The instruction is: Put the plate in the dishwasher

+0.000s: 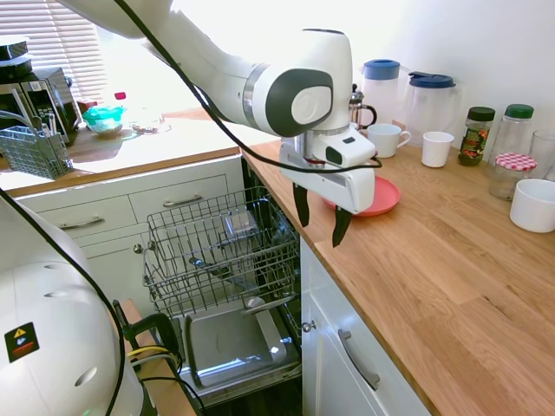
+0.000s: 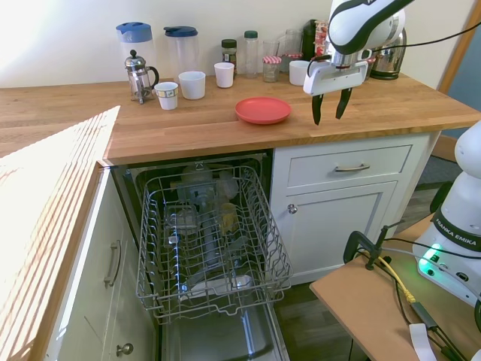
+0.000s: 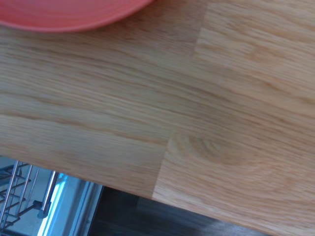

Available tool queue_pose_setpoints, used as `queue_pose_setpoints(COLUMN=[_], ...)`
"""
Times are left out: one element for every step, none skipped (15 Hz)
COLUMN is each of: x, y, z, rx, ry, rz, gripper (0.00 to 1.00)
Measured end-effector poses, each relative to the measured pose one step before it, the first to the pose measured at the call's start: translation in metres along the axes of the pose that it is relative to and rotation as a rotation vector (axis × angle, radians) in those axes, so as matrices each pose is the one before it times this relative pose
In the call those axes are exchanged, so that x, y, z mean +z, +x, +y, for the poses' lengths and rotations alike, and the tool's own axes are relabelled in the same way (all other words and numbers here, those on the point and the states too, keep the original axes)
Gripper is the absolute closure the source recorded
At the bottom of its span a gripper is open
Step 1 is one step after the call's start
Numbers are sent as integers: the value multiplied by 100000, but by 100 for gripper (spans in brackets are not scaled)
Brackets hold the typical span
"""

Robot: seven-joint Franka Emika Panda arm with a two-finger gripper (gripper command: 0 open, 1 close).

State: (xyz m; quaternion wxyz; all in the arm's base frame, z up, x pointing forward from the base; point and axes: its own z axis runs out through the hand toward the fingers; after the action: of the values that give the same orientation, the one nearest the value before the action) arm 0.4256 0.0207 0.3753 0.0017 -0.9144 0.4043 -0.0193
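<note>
French press [image 2: 138,74], jugs [image 2: 183,48], mugs [image 2: 192,84], jars [image 2: 270,68] on countertop [image 2: 188,128].

Strong daylight came through the slatted blind [image 1: 52,35] in the first exterior view, blowing out the far worktop [image 1: 165,139] and the wall behind the arm to near white. In the second exterior view the same sun laid a bright striped patch across the counter [image 2: 68,158] at the picture's left, while the rest stayed evenly lit and sharp. The wrist view was soft, its wood grain [image 3: 197,123] smeared and the plate [image 3: 69,12] rim blurred.
</note>
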Motion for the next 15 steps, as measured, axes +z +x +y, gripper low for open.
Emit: queue_pose_setpoints(x=[36,-53,-177,-244,-67,172,444,592,648,692,713,725,571,464,317], y=[11,73,309,659,979,1333,1421,1435,1218,999,762,607,471,464,229], z=[-13,-83,-228,-372,-486,-701,-884,-1058,-1080,-959,-878,-799,-725,-761,-624], rx=[3,161,745,1668,2220,2237,1834,1973,1955,1548,850,581,228,-221,-311], ry=[25,722,2462,4184,4620,4168,3438,3273,3418,3006,1938,1061,896,220,-15], rz=[11,603,1471,1746,1358,586,-250,-873,-1034,-1133,-1144,-1077,-861,-723,-555], gripper=[0,0,0,0,0,0,0,0,0,0,0,100,100,100,100])
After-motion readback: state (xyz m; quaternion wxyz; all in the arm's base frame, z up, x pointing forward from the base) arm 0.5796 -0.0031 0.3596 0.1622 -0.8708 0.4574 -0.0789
